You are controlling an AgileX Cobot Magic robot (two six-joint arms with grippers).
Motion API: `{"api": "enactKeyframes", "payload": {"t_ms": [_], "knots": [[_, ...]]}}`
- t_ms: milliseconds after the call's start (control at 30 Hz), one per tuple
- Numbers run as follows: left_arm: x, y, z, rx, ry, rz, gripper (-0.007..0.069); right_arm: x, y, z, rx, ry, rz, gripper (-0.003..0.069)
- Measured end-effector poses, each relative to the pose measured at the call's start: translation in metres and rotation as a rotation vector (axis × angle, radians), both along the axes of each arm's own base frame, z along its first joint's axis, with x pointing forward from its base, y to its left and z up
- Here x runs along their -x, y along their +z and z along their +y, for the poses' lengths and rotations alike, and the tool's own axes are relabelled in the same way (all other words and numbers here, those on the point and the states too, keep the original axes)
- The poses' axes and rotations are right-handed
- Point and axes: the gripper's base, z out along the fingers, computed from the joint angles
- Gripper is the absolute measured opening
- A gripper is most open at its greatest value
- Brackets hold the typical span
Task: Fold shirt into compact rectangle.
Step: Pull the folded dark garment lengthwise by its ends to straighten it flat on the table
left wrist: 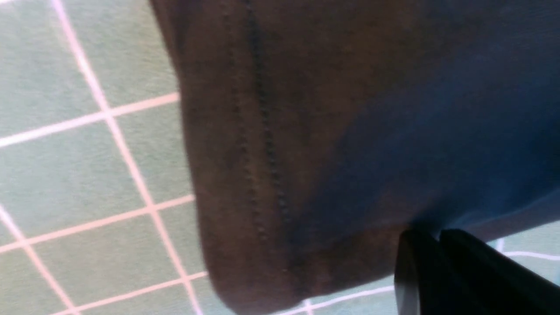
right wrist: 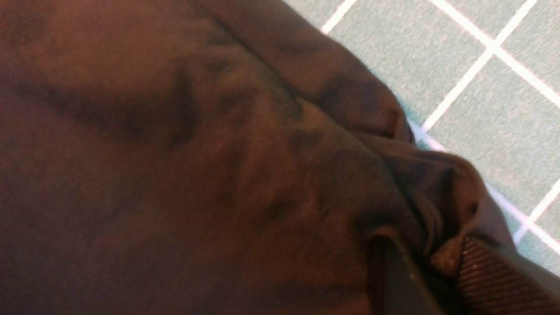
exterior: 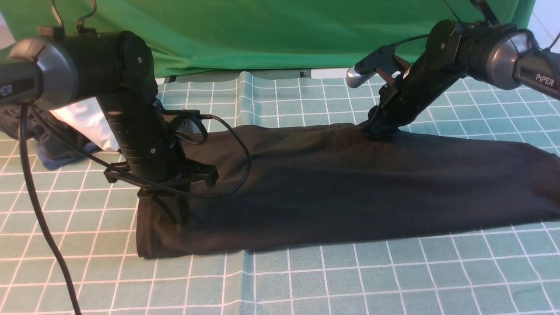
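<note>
While the black shirt [exterior: 332, 188] lies as one long band across the checked cloth [exterior: 306, 280] on the worktop, well in front of the green backdrop [exterior: 262, 35], I have a hold on it in one place. My left claw [exterior: 175, 212] is shut, with no cloth in it, over the shirt's hemmed end. The wrist view shows the tips pinched together right at the border of the fabric, near the corner and not far from the hem stitching [left wrist: 262, 144]. My right claw [exterior: 378, 131] sits on the shirt's edge nearest the backdrop, and a knot of cloth is bunched between its fingers [right wrist: 490, 284]. I judge that a grip, though a thin one.

That thinness is my worry. If the right claw has caught only the top layer, a lift would peel that layer off and leave the rest lying — the band would open rather than fold. There is only one grip along the band, so lifting would drag the shirt askew and wrinkle it. The left pinch is so close to the border that a tug could slip it free — and the checked cloth could ruck up if a tip has snagged it.
</note>
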Motion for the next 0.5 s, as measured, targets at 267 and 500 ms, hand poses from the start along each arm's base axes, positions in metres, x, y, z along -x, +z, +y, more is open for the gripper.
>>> {"api": "enactKeyframes", "payload": {"t_ms": [267,500], "knots": [[0.000,0.000,-0.001,0.006,0.003,0.001,0.0007,-0.001,0.015,-0.001,-0.009,-0.003,-0.031,0.0020],[0.000,0.000,-0.002,0.022,0.011,0.004,0.0007,-0.010,0.029,-0.007,-0.026,-0.038,-0.100,0.0019]]}}
